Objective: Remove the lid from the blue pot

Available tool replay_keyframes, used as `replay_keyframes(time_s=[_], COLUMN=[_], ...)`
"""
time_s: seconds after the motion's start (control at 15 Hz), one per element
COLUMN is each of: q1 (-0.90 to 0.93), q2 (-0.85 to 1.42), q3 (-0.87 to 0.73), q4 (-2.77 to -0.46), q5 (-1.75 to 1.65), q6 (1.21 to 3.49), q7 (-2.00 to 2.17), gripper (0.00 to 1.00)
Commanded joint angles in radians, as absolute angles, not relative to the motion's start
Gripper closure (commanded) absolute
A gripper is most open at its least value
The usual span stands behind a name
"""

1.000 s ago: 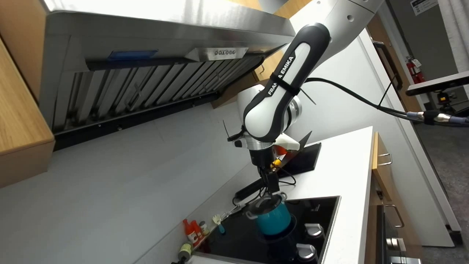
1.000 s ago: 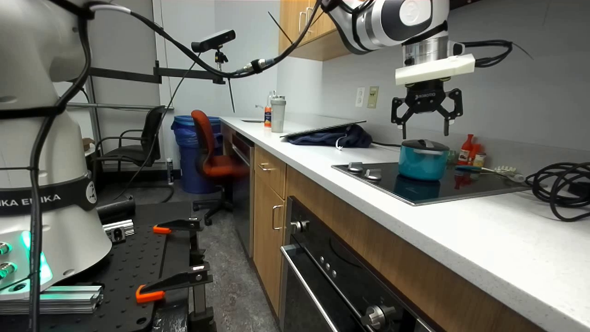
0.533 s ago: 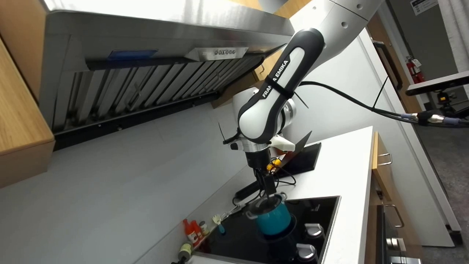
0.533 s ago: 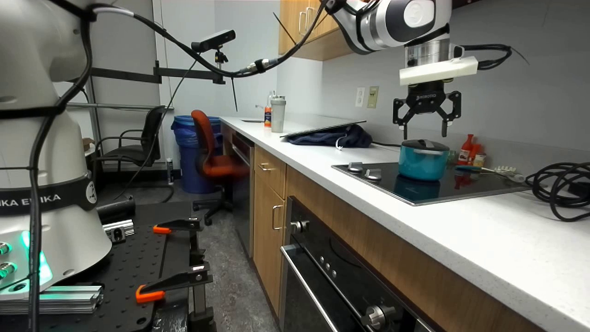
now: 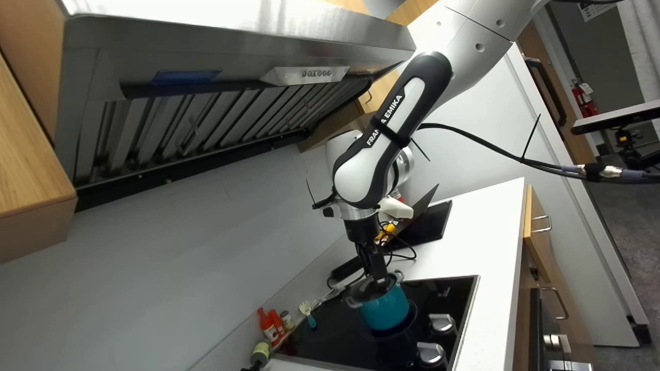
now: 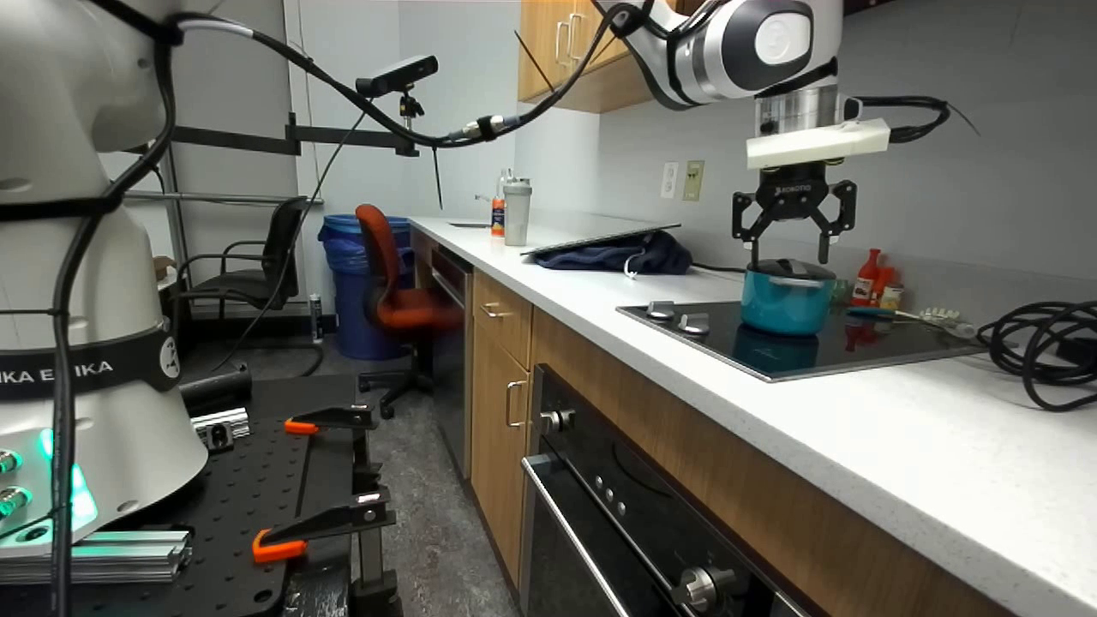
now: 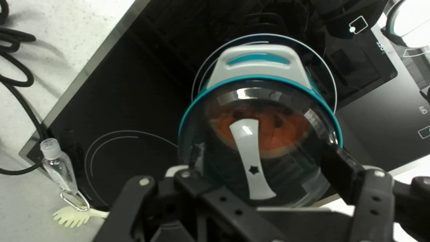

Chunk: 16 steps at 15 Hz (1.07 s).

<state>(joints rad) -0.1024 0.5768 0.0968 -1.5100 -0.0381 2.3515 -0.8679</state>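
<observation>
I stand in a kitchen: ribbed steel range hood (image 5: 206,56), black glass cooktop (image 6: 896,344) set in a long white counter (image 6: 926,446), black built-in oven (image 6: 647,523). The black perforated base plate (image 6: 257,480) under me, with orange-tipped clamps (image 6: 326,524), says lab too.

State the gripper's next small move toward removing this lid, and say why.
Probably lower the open gripper slightly: the wrist view shows the lid handle between spread fingers, clear of both, while in an exterior view their tips appear barely as low as the lid.
</observation>
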Motion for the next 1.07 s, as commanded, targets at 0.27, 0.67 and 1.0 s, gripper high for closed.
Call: replay_keyframes(time_s=[0.27,0.67,1.0], q1=[-0.112,-0.11,-0.11], q2=[0.619,0.624,0.609], q3=[0.112,0.109,0.109], q4=[-1.44,-1.42,-1.432], q5=[-0.026,-0.026,-0.027], q6=[2.315,2.309,2.316], q7=[-0.907,-0.905,-0.905], gripper=[0.63,1.0,0.96])
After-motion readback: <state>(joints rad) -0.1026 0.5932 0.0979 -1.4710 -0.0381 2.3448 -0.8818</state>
